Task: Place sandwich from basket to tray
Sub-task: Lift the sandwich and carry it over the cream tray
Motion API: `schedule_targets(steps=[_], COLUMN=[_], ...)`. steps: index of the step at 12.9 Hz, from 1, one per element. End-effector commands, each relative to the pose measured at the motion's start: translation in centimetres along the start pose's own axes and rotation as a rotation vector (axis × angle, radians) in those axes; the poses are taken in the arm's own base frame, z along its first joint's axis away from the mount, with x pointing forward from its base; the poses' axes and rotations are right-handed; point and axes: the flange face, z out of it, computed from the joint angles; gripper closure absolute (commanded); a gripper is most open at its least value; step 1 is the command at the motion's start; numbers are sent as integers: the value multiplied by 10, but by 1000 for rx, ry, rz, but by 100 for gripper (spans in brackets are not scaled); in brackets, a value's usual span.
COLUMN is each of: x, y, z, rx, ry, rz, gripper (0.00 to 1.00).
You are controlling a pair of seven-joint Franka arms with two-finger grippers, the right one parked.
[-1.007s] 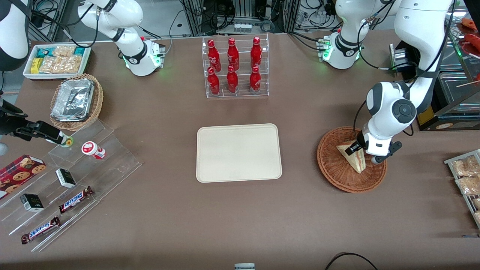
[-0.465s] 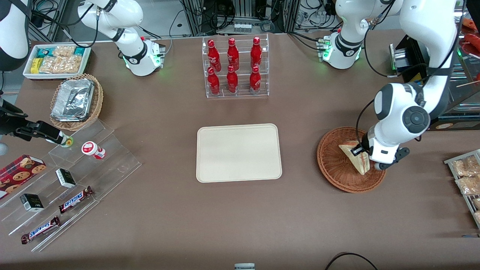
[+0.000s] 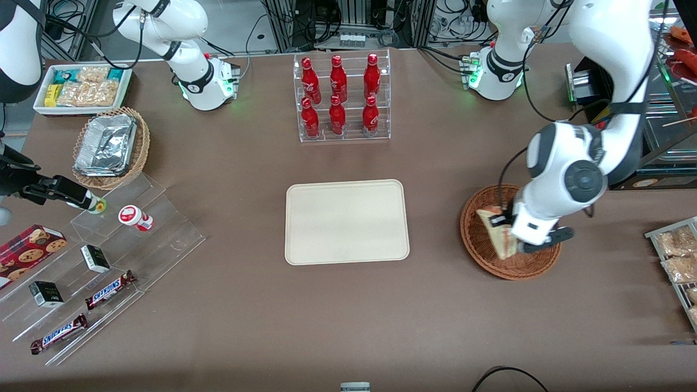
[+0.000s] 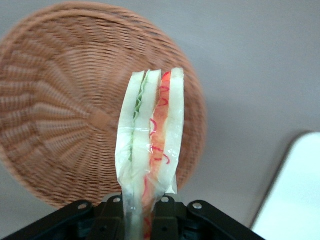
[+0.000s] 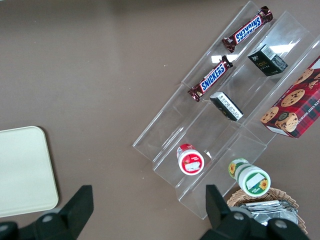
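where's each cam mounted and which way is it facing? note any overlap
Front view: high above the table's front edge, looking down on tray, basket, both arms.
Left wrist view: on the working arm, looking past the gripper, shut on the sandwich, above the basket.
Right wrist view: on the parked arm, looking down at the snack shelf; its fingers show.
Shared: the tray appears in all three.

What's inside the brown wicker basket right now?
Nothing rests in the basket; its woven floor shows bare. The gripper, shut on the sandwich, holds it above the basket. The part under the arm is hidden.
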Motion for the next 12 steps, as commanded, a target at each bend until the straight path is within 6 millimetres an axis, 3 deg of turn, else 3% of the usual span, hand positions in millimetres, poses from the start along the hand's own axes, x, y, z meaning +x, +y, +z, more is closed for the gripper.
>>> schedule_targets(steps=[1,4,9,12], x=[-13,-47,-86,-118], y=[65,136,243,281], z=[9,23,37,45], rx=[7,15,7,15], ry=[-13,-9,-16,-9], rz=[119,181,171,140], gripper=[100,100,100,100])
